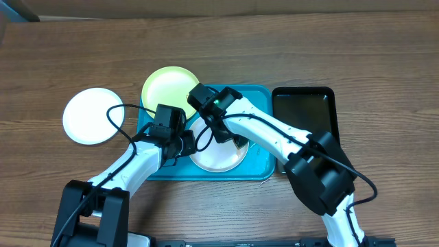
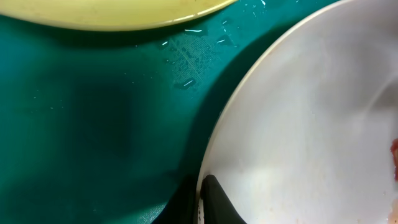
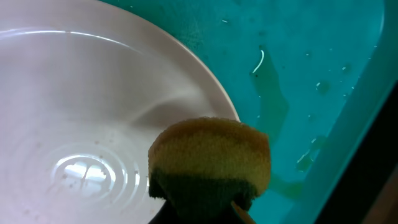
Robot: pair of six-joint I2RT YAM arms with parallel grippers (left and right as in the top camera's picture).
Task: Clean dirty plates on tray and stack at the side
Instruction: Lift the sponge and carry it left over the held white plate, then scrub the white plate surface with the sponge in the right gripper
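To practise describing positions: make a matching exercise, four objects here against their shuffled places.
1 pale yellow-green round plastic plate
2 narrow black rectangular tray
3 yellow sponge
4 lone white round plastic plate

A right of the turquoise plastic tray
B on the wooden table, left of it
C overlapping its far-left corner
D touching the white round plastic plate inside it

Pairs: 1-C, 2-A, 3-D, 4-B

I see a large turquoise rectangular plastic tray (image 1: 259, 103), wet with droplets, holding one round white plastic plate (image 1: 216, 156) lying flat. A pale yellow-green plate (image 1: 168, 86) overlaps the tray's far left rim. A second white plate (image 1: 92, 116) lies on the counter (image 1: 274, 41), apart to the left.
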